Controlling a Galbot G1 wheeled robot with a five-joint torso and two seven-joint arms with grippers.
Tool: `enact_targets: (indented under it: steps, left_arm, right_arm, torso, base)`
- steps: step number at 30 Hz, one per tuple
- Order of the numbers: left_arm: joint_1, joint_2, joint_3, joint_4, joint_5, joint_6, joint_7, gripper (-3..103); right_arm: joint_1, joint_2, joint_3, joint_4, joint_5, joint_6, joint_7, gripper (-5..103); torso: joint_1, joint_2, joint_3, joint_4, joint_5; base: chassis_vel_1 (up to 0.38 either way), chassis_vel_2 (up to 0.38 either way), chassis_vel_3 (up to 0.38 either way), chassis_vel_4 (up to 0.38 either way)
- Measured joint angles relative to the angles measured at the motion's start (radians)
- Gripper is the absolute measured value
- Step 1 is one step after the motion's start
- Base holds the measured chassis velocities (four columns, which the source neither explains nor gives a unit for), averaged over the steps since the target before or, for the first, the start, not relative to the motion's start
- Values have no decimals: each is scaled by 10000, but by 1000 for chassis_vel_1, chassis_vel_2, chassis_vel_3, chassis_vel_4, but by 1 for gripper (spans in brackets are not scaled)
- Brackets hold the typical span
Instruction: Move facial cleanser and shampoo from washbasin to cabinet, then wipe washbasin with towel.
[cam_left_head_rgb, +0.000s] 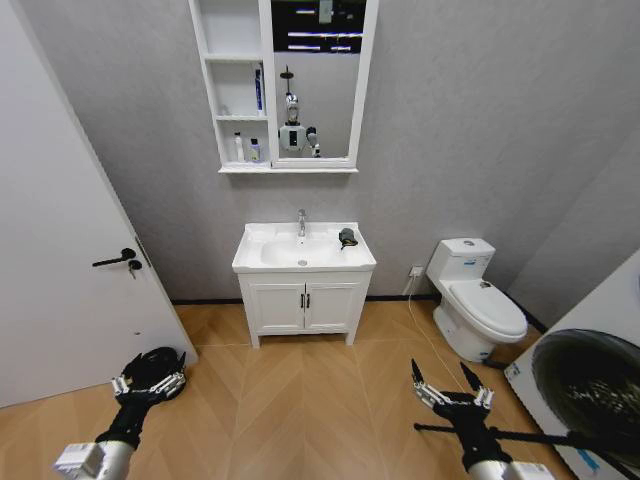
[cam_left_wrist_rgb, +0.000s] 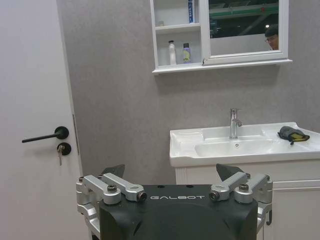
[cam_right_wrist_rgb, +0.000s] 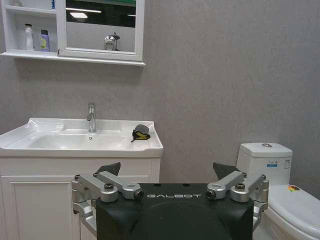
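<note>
The white washbasin (cam_left_head_rgb: 255, 262) (cam_left_wrist_rgb: 185, 150) (cam_right_wrist_rgb: 75, 150) stands against the far wall on a low vanity. On its right rim lies the small dark towel (cam_left_head_rgb: 347, 238) (cam_left_wrist_rgb: 292, 134) (cam_right_wrist_rgb: 141, 132). Above it hangs the cabinet (cam_left_head_rgb: 232, 30) (cam_left_wrist_rgb: 175, 12) (cam_right_wrist_rgb: 20, 30). Its lowest cubbyhole holds a white bottle (cam_left_head_rgb: 239, 148) (cam_left_wrist_rgb: 172, 52) (cam_right_wrist_rgb: 29, 37) and a small purple bottle (cam_left_head_rgb: 254, 150) (cam_left_wrist_rgb: 186, 52) (cam_right_wrist_rgb: 44, 40). I cannot tell which is the facial cleanser and which the shampoo. My left gripper (cam_left_head_rgb: 150, 383) (cam_left_wrist_rgb: 172, 172) and right gripper (cam_left_head_rgb: 442, 380) (cam_right_wrist_rgb: 167, 170) hang low and open, well short of the basin, holding nothing.
A white door with a black handle (cam_left_head_rgb: 115, 260) is at the left. A toilet (cam_left_head_rgb: 480, 300) stands to the right of the vanity (cam_left_head_rgb: 303, 305), and a washing machine (cam_left_head_rgb: 590, 390) is at the near right. Wooden floor (cam_left_head_rgb: 300, 400) lies between me and the vanity.
</note>
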Motion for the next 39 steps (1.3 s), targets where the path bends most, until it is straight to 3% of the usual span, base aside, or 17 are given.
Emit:
enact_targets:
  steps: [39]
  left_arm:
    - [0, 0, 1, 0, 0, 0, 0, 100]
  right_arm:
    - [0, 0, 0, 0, 0, 0, 0, 100]
  torso:
    - [3, -1, 1, -2, 3]
  base:
    - [6, 12, 33, 26]
